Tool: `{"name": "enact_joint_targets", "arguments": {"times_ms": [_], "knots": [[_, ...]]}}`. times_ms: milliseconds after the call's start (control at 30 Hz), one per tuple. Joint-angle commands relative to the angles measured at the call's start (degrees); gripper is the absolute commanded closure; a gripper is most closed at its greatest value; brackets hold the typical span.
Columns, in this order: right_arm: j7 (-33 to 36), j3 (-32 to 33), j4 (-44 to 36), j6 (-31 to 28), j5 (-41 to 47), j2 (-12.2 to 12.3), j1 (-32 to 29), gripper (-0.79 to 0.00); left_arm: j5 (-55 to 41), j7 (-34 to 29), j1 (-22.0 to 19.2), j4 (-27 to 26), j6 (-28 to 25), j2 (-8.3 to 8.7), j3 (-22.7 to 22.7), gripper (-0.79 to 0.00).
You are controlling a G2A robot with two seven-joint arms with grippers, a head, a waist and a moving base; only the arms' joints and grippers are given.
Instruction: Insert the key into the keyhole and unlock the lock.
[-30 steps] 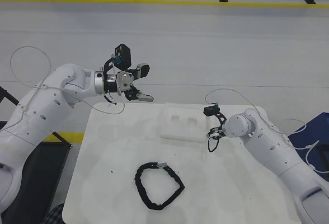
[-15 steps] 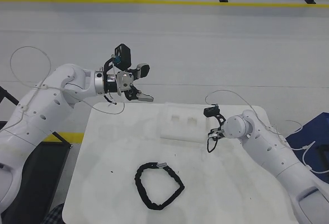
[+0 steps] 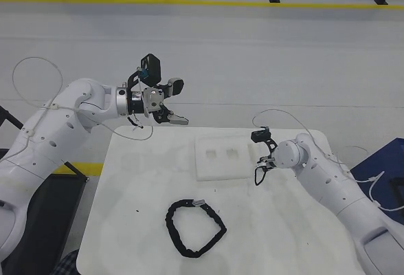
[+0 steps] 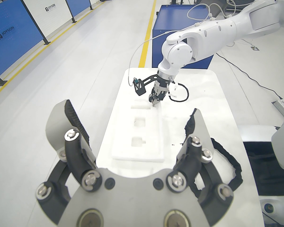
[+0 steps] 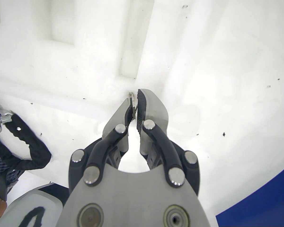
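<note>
Key (image 5: 133, 106): clamped in the right gripper (image 5: 135, 94) at the foam tray (image 3: 222, 168) edge, toward the right edge of the desk (image 3: 133, 206). Within 1 s the tray has settled flat, and the key is held. Chain lock (image 3: 194, 228): near the front edge. Left gripper (image 4: 130, 107): fingers spread, above the far-left corner.

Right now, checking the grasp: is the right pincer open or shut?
Shut: the right pincer pinches the thin metal key between its pads.
</note>
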Motion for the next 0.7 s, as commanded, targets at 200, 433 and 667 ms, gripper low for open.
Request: {"name": "enact_joint_targets", "arguments": {"times_ms": [200, 433, 667], "knots": [[1.79, 1.77, -4.25, 1.58, -3.0, 0.66, -0.11, 0.0, 0.0, 0.0, 0.0, 0.0, 0.0, 0.0, 0.0, -0.785], [2.28, 7.74, -10.5, -0.68, -0.13, 2.61, -2.72, 0.0, 0.0, 0.0, 0.0, 0.0, 0.0, 0.0, 0.0, -0.785], [2.69, 16.38, -16.47, -9.12, 10.44, 5.02, -8.61, 0.0, 0.0, 0.0, 0.0, 0.0, 0.0, 0.0, 0.0, -0.785]]}}
